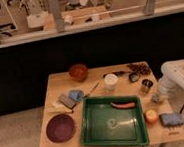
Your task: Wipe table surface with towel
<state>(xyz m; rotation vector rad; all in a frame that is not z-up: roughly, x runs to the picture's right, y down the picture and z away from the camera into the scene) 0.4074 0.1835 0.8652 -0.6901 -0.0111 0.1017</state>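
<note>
The table surface (61, 84) is a light tan wooden top in the middle of the camera view. The towel (66, 101), a small flat grey-blue cloth, lies on the left part, next to a rounded light-blue lump (76, 94). My white arm (174, 78) reaches in from the right edge. My gripper (156, 99) hangs low over the right side of the table, just below the metal cup (146, 86), far from the towel and apart from it.
A green tray (92, 131) holding a reddish stick (122, 104) fills the front middle. Around it are a purple plate (60, 128), brown bowl (78, 71), white cup (111, 80), an orange fruit (151, 116), a brighter-blue folded pad (171, 119) and dark clutter (135, 70).
</note>
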